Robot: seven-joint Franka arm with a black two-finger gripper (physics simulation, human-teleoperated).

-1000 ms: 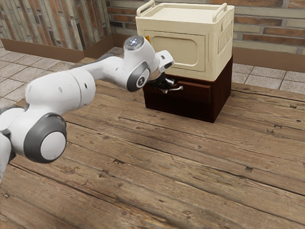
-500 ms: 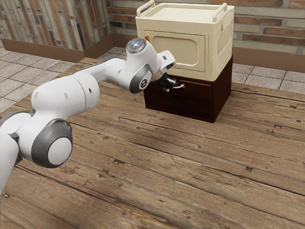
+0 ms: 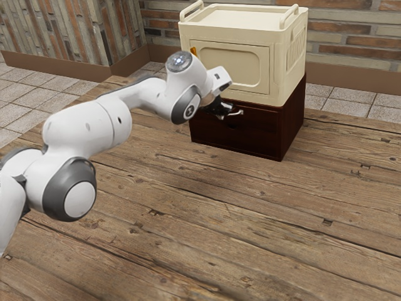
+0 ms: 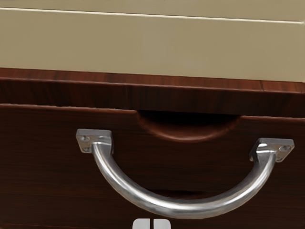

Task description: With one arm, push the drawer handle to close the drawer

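End effector (image 4: 151, 224) is pressed together near the curved metal handle (image 4: 183, 208), prob. for a firm push w/o hooking. Wooden drawer (image 4: 43, 157) sits under cream cabinet (image 3: 290, 69), approx. flush; full closure unconfirmed.

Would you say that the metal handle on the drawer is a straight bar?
No, the handle bows in a smooth curve between its two ends.

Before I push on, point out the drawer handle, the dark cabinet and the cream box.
Drawer handle (image 4: 178, 208): wrist view, middle of its metal curve.
Dark cabinet (image 3: 294, 119): exterior view, side wall.
Cream box (image 3: 232, 66): exterior view, front panel.
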